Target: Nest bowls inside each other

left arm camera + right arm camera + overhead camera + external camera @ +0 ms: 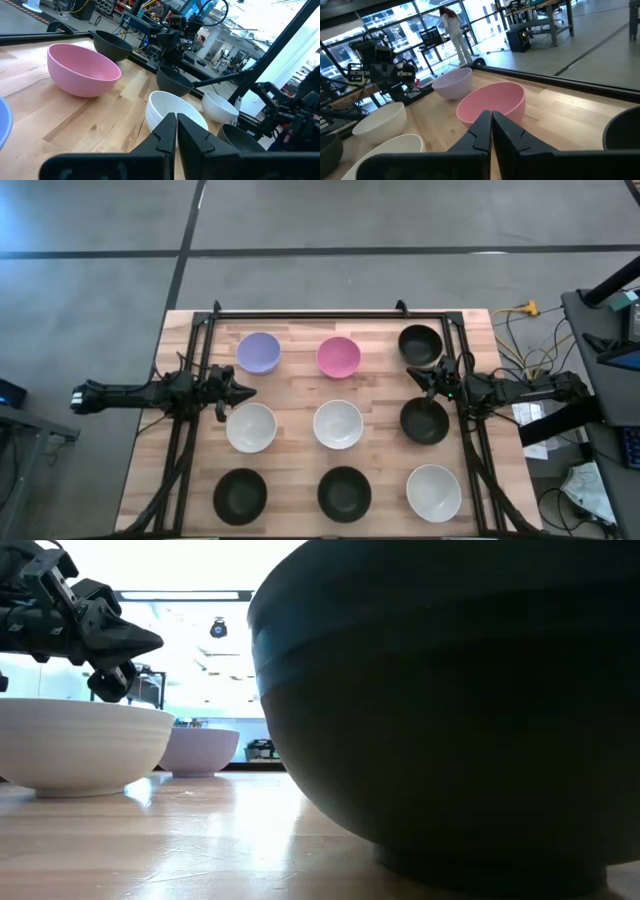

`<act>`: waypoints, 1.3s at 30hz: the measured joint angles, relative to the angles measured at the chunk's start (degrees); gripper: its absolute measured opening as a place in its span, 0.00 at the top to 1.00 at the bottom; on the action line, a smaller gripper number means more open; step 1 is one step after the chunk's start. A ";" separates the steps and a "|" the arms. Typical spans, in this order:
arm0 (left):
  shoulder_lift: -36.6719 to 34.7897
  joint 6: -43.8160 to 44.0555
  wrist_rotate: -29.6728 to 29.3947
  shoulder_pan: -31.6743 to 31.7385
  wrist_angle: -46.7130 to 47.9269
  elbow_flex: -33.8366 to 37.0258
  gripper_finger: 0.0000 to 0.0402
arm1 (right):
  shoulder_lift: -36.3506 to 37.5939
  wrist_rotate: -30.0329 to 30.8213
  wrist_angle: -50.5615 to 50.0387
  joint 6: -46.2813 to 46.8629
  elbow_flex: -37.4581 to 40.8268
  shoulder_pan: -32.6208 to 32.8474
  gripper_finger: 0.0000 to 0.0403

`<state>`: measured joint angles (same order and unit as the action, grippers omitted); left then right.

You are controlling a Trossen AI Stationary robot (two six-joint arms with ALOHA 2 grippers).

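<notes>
Nine bowls stand apart in three rows of three on the counter (290,395); none is nested yet.

Left column: lavender bowl (258,352) at the far edge, a white bowl (250,427) in the middle, a black bowl (240,493) nearest. The left gripper (240,392) hangs between the lavender and the white bowl, jaws shut and empty, its tip just beside the white bowl's rim.

Centre column: pink bowl (339,357), centre white bowl (338,424), centre black bowl (344,492). Open wood separates each from its neighbours.

Right column: far black bowl (420,343), middle black bowl (424,420), near white bowl (433,492). The right gripper (432,383) hangs between the two black bowls, jaws likewise shut on nothing.

Risks: with jaws shut, either gripper descending would push a bowl rather than take it; smooth rounded walls would probably slide or tip under a glancing touch. The right gripper has little slack, and its height above the rims is hard to judge from overhead. A shoved far-row bowl could meet the black frame rail (330,314) along the far edge.

Room: the gaps between columns offer the widest lanes; the side columns sit close to the frame, leaving little clearance for an outside approach.
</notes>
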<state>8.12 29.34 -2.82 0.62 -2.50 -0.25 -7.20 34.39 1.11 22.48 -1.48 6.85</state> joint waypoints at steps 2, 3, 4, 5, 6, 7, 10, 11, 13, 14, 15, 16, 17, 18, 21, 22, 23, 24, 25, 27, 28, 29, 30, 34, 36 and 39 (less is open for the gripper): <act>0.00 0.00 0.01 -0.01 0.01 0.00 1.00 | -0.02 -0.02 0.76 -0.01 0.00 -0.01 0.98; 0.00 0.00 0.01 0.00 0.01 0.00 1.00 | -0.01 -0.02 1.23 0.00 0.00 0.00 0.98; 0.01 0.00 0.01 0.00 0.01 0.00 1.00 | -0.01 0.00 1.72 0.00 0.00 -0.01 0.98; 0.00 0.02 0.01 -0.02 0.01 0.00 1.00 | -0.02 -0.01 2.29 0.01 0.02 0.00 0.98; 0.00 0.02 0.00 -0.01 0.00 0.00 1.00 | -0.02 -0.03 3.03 0.02 0.02 0.00 0.98; 0.00 0.00 0.01 -0.02 0.00 0.00 1.00 | -0.02 -0.02 4.02 0.02 0.01 0.00 0.98; 0.00 0.00 0.00 0.00 0.00 0.00 1.00 | -0.02 -0.02 8.45 0.00 0.00 0.00 0.98; 0.00 0.02 -0.01 -0.02 0.01 0.00 1.00 | -0.02 -0.02 10.13 0.00 0.00 0.00 0.98; 0.00 0.01 -0.01 0.00 -0.01 0.00 1.00 | -0.02 0.00 13.93 0.01 0.01 0.00 0.98; 0.00 0.00 0.00 -0.01 -0.01 0.00 1.00 | -0.02 0.01 16.12 0.15 0.01 0.00 0.98; 0.00 0.02 -0.01 0.00 0.00 0.00 1.00 | -0.02 0.02 18.60 0.88 0.01 0.00 0.98; 0.00 0.02 -0.01 0.00 0.01 0.00 1.00 | -0.02 0.03 21.10 2.59 0.02 0.00 0.98; 0.00 0.11 -0.10 -0.02 -0.01 0.00 1.00 | -0.02 0.22 23.51 4.46 0.00 0.00 0.98; 0.00 0.11 -0.95 -0.02 -0.03 0.00 1.00 | -0.02 0.22 25.74 6.04 0.00 -0.15 0.98; 0.01 0.11 -6.84 0.00 -0.28 0.00 1.00 | -0.04 0.22 30.69 11.00 0.02 -0.13 0.98; 0.00 0.88 -8.58 0.00 -0.72 0.00 1.00 | -0.07 0.21 32.10 13.21 0.00 -0.13 0.98; 0.02 2.81 -10.25 0.00 -1.84 0.00 1.00 | -0.08 0.20 33.36 15.21 0.02 -0.13 0.98; 0.06 5.51 -11.46 0.00 -3.78 0.00 1.00 | -0.06 0.20 34.52 17.00 0.00 -0.13 0.98; 0.03 8.66 -12.54 0.00 -6.19 0.00 1.00 | -0.06 0.22 35.61 18.72 0.00 -0.13 0.98; 0.02 14.67 -14.93 0.00 -12.01 0.00 1.00 | -0.09 0.22 37.92 20.92 0.02 -0.13 0.98; 0.02 17.04 -15.96 0.00 -15.42 0.00 1.00 | -0.11 0.20 38.95 21.59 0.02 -0.13 0.98; 0.02 19.08 -16.80 0.00 -19.11 0.00 1.00 | -0.11 0.20 39.99 22.25 0.00 -0.13 0.98; 0.02 20.78 -17.57 0.00 -22.88 0.00 1.00 | -0.11 0.18 41.04 23.10 0.01 -0.13 0.98; 0.10 21.41 -20.02 0.00 -39.15 0.02 1.00 | -0.31 -1.94 42.95 26.17 -1.24 -0.13 0.98; 0.17 17.92 -20.77 0.00 -45.67 0.02 1.00 | -1.14 -4.07 42.87 26.17 -2.99 -0.13 0.98; 0.13 14.90 -22.57 0.02 -53.47 0.04 1.00 | -4.35 -7.82 42.79 23.88 -7.25 -0.13 0.98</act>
<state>8.25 44.24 -25.40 0.64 -55.97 -0.21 -11.55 26.57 43.90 46.36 -8.73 6.72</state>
